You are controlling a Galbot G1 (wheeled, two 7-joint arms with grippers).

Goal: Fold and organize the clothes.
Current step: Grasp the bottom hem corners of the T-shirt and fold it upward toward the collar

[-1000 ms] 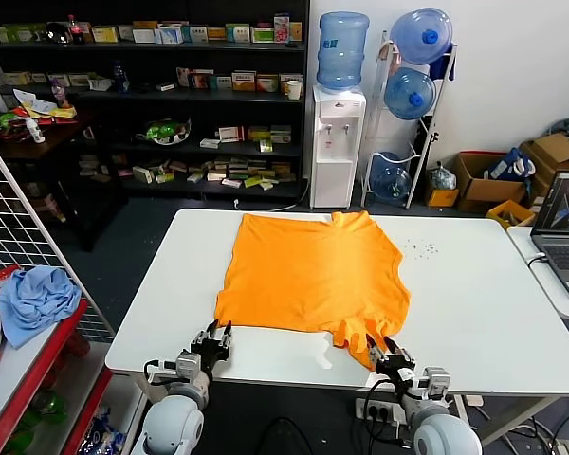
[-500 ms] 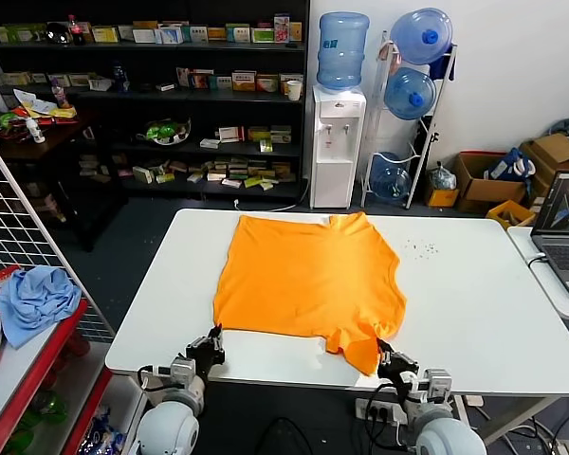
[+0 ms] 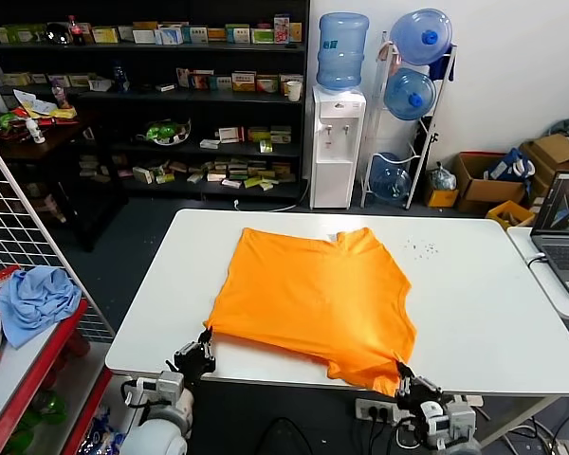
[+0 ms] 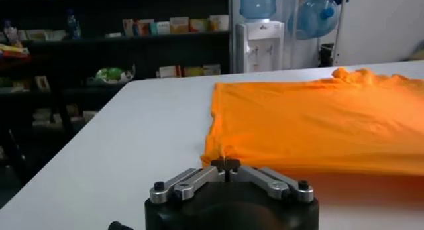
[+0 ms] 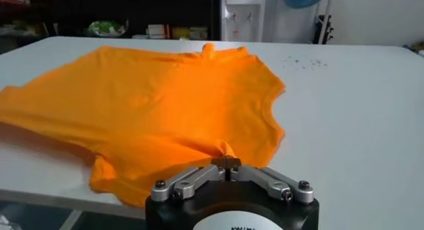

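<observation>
Since both grippers pinch the T-shirt's near hem, left gripper and right gripper sit at the table's near edge, lifting it (probably to fold).

Head cam high, looking down the table. Both wrist cams low at its near edge, facing across; all share the orange T-shirt.

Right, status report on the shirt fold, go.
Left gripper shut on T-shirt hem corner, right gripper shut on the other corner. T-shirt's far part flat on table, near edge lifted. Nothing in the way.
</observation>
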